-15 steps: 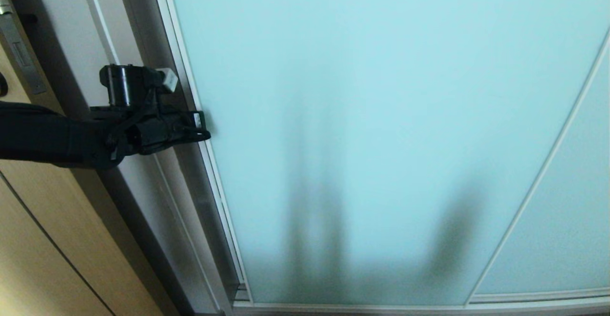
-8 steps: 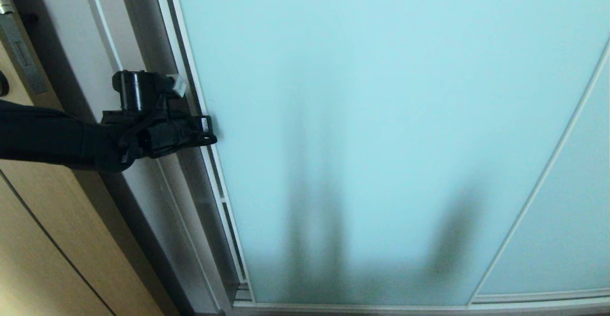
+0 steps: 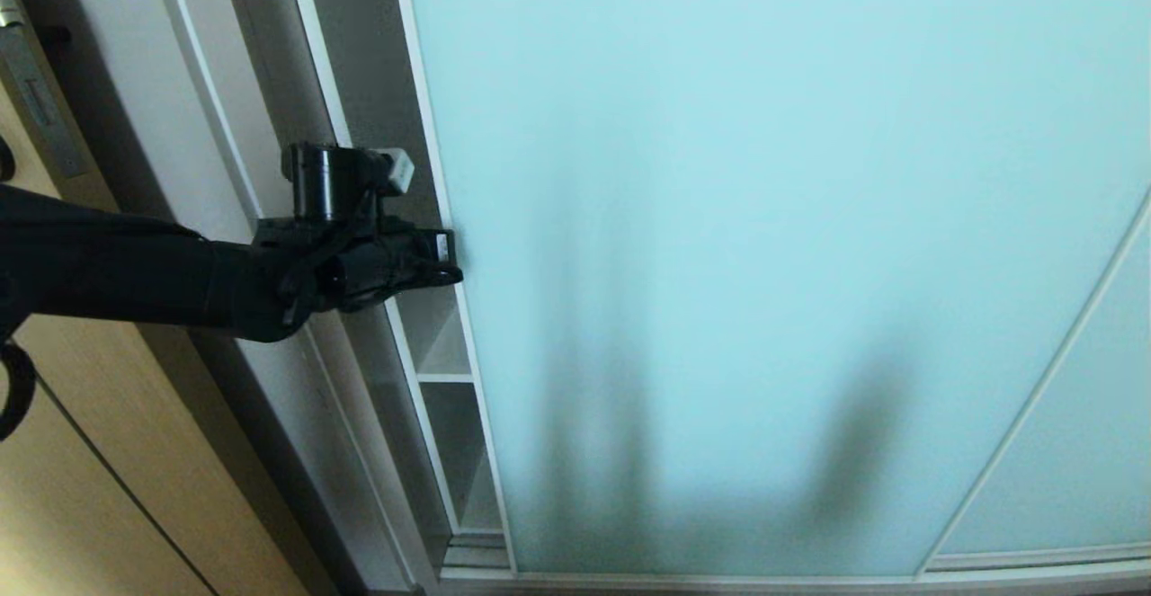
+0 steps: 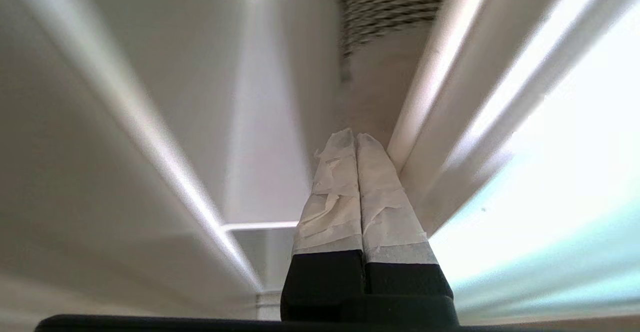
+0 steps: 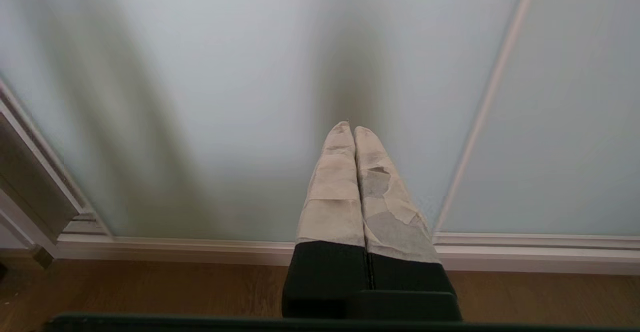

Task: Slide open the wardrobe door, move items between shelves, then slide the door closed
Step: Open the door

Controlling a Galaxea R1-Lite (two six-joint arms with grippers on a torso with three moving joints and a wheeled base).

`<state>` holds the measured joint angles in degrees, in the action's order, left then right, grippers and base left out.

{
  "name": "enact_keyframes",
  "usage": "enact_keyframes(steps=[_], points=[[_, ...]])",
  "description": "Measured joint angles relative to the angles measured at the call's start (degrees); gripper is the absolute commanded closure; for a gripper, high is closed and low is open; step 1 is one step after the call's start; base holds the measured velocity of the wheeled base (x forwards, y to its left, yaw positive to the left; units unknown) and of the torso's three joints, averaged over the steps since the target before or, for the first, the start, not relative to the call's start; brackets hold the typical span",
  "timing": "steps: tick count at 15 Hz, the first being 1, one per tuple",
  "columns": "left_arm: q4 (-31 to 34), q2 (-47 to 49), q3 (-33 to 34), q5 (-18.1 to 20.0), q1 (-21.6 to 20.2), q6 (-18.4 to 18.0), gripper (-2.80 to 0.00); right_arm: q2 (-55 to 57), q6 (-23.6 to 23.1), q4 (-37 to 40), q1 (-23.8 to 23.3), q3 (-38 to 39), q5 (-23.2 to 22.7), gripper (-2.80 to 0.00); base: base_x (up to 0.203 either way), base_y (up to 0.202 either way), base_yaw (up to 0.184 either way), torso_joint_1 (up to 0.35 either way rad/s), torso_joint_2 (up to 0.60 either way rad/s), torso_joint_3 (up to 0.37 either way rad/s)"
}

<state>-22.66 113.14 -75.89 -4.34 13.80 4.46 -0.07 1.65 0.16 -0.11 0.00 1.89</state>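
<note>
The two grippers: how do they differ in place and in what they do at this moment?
The left gripper is at the left edge of the sliding door, its tip in the gap where white shelves show; the right gripper hangs low before the glass, near the wood floor.
The left one is at work on the door; the right one touches nothing.
Both are shut, empty, with taped fingers.

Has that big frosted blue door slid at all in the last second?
Yes. The sliding wardrobe door has slid rightward, away from the fixed white side panel, opening a gap that shows the shelves; the left gripper is at its edge.
</note>
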Motion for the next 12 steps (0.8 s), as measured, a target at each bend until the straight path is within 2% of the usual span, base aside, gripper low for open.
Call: enact_keyframes(steps=[6, 12], points=[[-1.30, 1.84, -0.76, -5.18, 7.13, -0.10, 0.00, 0.00, 0.02, 0.00, 0.00, 0.00, 0.01, 0.00, 0.000, 0.000, 0.000, 0.000, 0.00, 0.000], [-3.73, 5.67, -1.72, -7.81, 13.17, -0.04, 0.00, 0.00, 0.00, 0.05, -0.02, 0.00, 0.01, 0.00, 0.000, 0.000, 0.000, 0.000, 0.00, 0.000]])
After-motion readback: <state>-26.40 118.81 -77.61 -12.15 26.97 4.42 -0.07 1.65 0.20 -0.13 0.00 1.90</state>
